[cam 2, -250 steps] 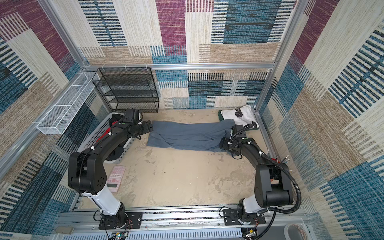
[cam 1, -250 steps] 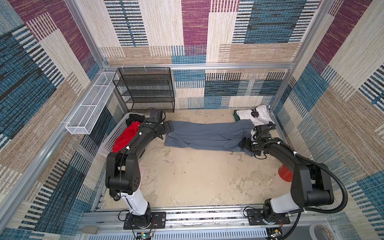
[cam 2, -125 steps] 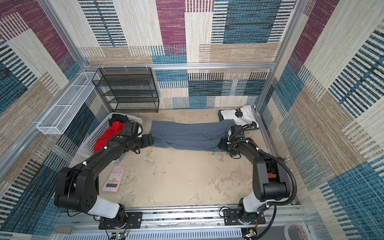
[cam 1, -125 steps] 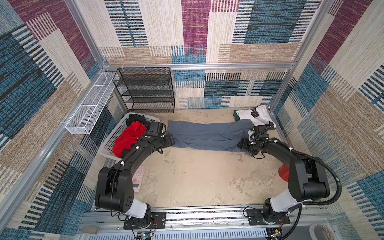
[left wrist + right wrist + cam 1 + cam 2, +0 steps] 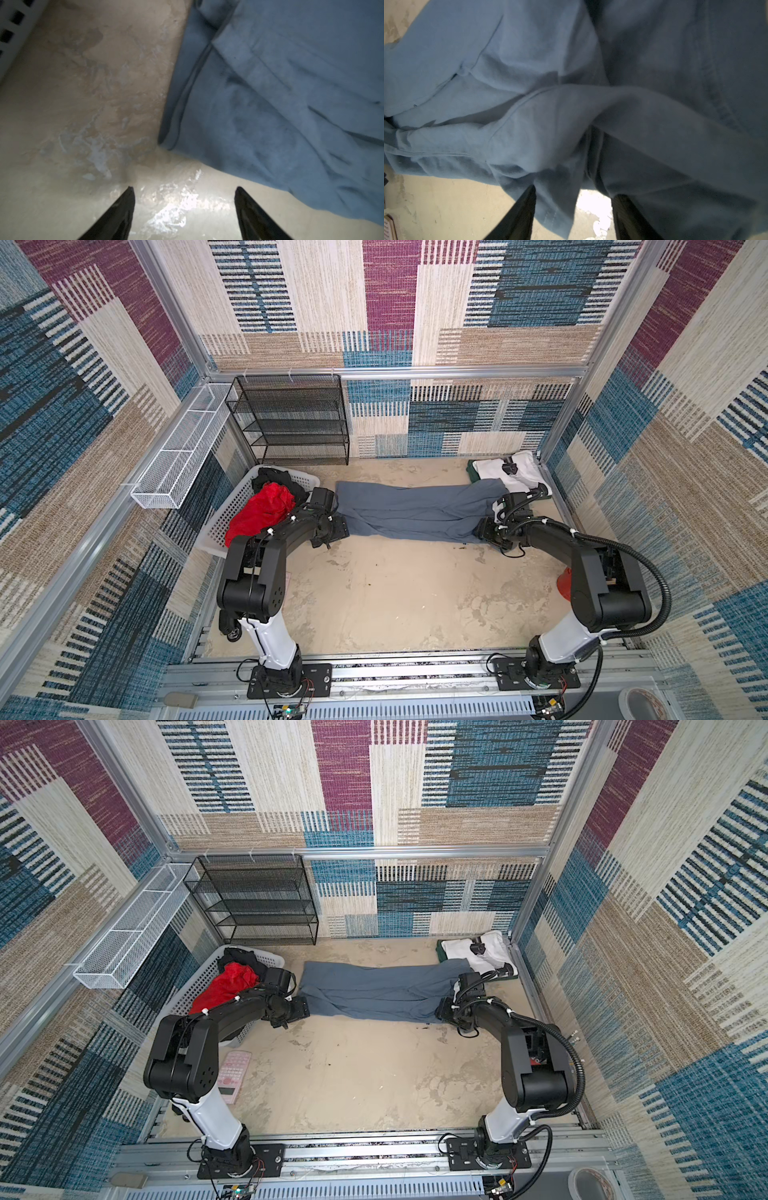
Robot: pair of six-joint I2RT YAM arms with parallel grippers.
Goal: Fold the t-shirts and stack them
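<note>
Left gripper (image 5: 338, 526): low over the table (image 5: 395, 593), at the 8 o'clock corner of the grey t-shirt (image 5: 411, 510). In the left wrist view its fingers (image 5: 120, 214) stand apart over bare table, with nothing between them. The shirt's corner lies just ahead of the tips.

Right gripper (image 5: 484, 529): at the 4 o'clock corner of the same shirt. In the right wrist view its fingers (image 5: 521, 214) stand apart, and a loose flap of grey cloth hangs between them with bright table showing beside it. The flap is not clamped.

Grey t-shirt: flat on the far half of the table, a long band running from 9 o'clock to 3 o'clock, creased lengthwise.

White t-shirt (image 5: 490, 468): folded in the table's 1 o'clock corner and marked with black patches. The grey shirt's end touches its near edge.

Dark green t-shirt (image 5: 471, 472): under the white one, with only its edges showing.

Basket (image 5: 232, 514): white and perforated, at the table's 10 o'clock. It holds a red cloth (image 5: 266, 510) and a black cloth (image 5: 272, 479).

Wire shelf (image 5: 291, 423): black, against the far wall at 11 o'clock.

Calculator (image 5: 232, 1073): pink, at 8 o'clock beside the left arm.
</note>
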